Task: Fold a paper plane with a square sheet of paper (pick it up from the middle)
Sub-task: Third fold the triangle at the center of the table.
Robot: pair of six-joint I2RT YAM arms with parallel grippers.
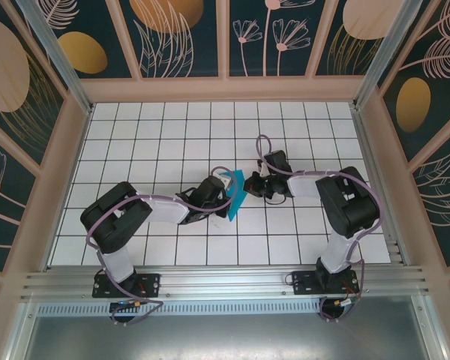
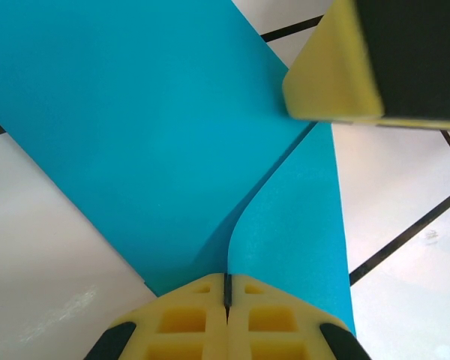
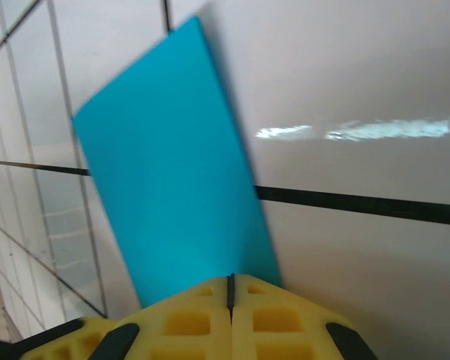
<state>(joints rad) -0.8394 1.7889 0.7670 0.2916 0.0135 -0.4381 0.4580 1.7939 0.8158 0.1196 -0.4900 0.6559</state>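
**Top external: sheet of paper clamped between both grippers at mid-table**

From above, the left arm reached in and its wrist covered the left gripper, so the fingertips could not be made out there. The cyan sheet stood tilted off the tiles just beside it, too small for its folds to be read. The right gripper met it from the other side, likewise masked by its own wrist.

The left wrist camera showed the left gripper's yellow fingers pressed together on the sheet, a curved paper edge running straight into the seam between them. One layer lay over another, and the sheet was cut off at the top and left of the frame. A blurred yellow pad of the right gripper sat at the sheet's far edge, cropped by the top right corner.

The right wrist camera, soft with blur, had the right gripper closed on the sheet's near end, which its fingers hid.

The table was glossy white tile with dark grid lines. Dark teal walls with gold leaves and pale flowers enclosed it, and an aluminium rail carried the arm bases.
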